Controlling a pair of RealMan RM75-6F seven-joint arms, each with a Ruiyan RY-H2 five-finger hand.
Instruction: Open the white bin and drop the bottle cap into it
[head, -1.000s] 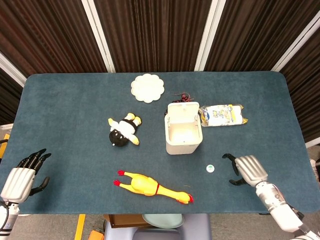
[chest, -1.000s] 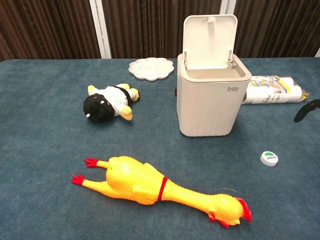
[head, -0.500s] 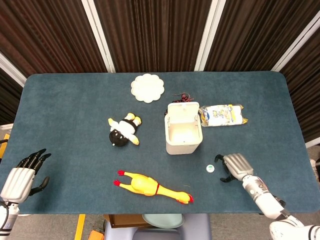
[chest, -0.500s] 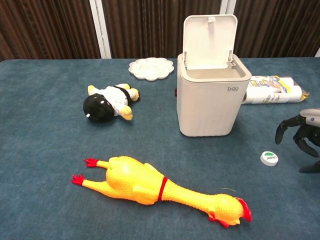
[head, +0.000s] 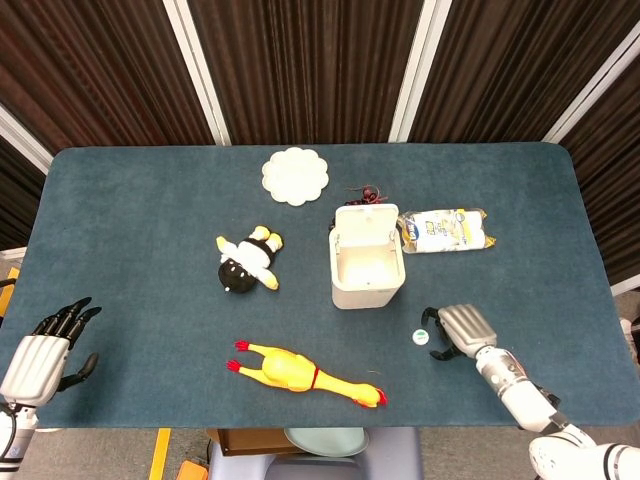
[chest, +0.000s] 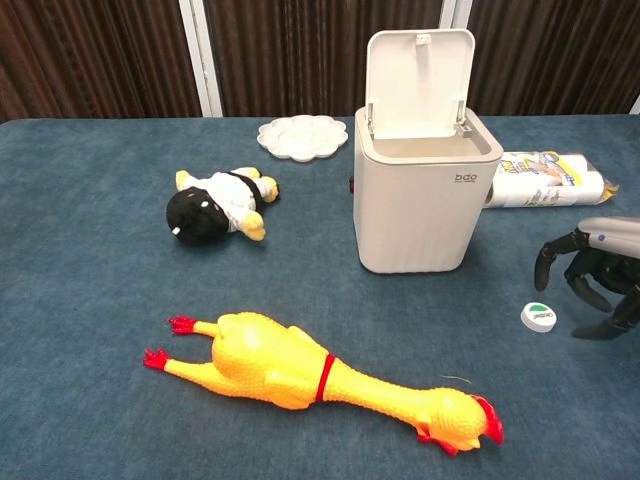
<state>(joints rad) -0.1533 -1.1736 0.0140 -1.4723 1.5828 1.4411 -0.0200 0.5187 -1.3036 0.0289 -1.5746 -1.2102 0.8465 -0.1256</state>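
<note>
We see a white bin (chest: 425, 190), a white bottle cap (chest: 539, 316) with a green centre, a yellow rubber chicken (chest: 320, 377) with red feet, comb and band, and a dark blue table (head: 130, 210).

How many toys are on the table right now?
2: a black-and-white plush toy left of the white bin, and a yellow rubber chicken along the near edge. None look hidden.

A table (head: 120, 200) covered in dark teal, carpet-like cloth fills most of both views — its far corners rounded in the head view. Behind it hang dark brown ribbed panels (head: 300, 60), split by slanting white strips (head: 198, 70). Below the table's near edge shows grey floor (head: 110, 445) with a yellow line (head: 160, 452). Light is even — shadows faint.
</note>
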